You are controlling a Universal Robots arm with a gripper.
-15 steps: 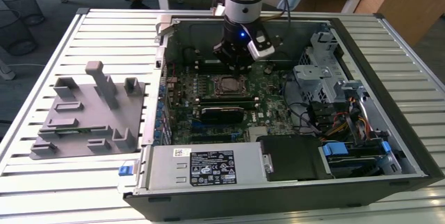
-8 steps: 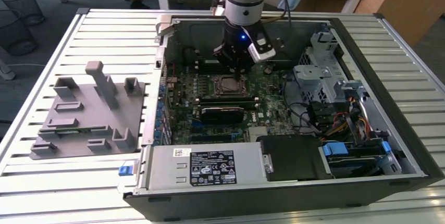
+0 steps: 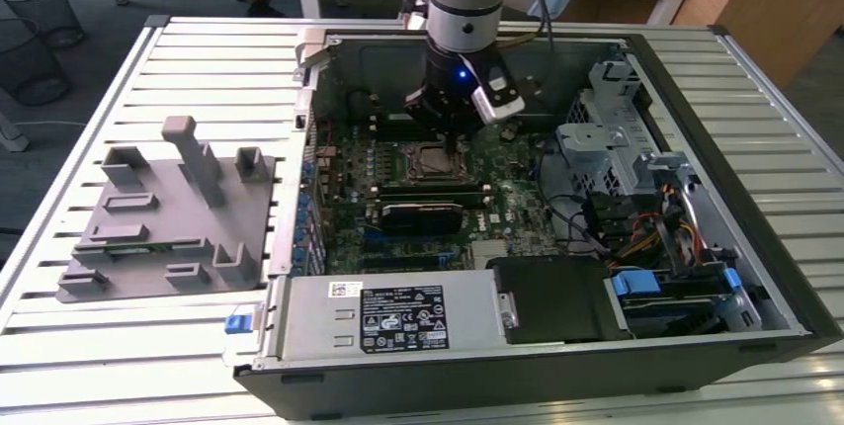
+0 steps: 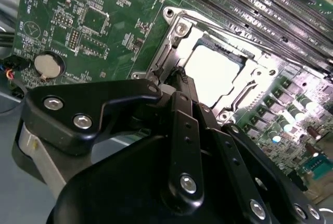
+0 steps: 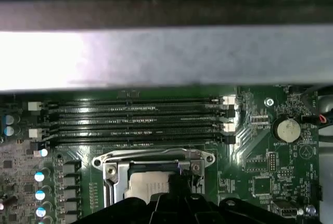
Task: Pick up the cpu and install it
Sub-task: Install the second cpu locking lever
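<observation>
Cpu (image 4: 214,73): lies in the socket (image 4: 171,34) on the motherboard (image 3: 395,203), mid-case. Gripper (image 4: 182,78): just above the socket's edge, fingers closed, holding nothing. Handling: seat flat, corners matched, no downward force.

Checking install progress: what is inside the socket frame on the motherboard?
The cpu lies inside the socket frame; the gripper covers its near edge.

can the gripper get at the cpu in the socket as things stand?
Probably yes. The gripper hangs right at the socket's edge inside the open case, and the cpu lies face-up with its silvery top bare. Nothing sits between them in the second wrist view.
</observation>
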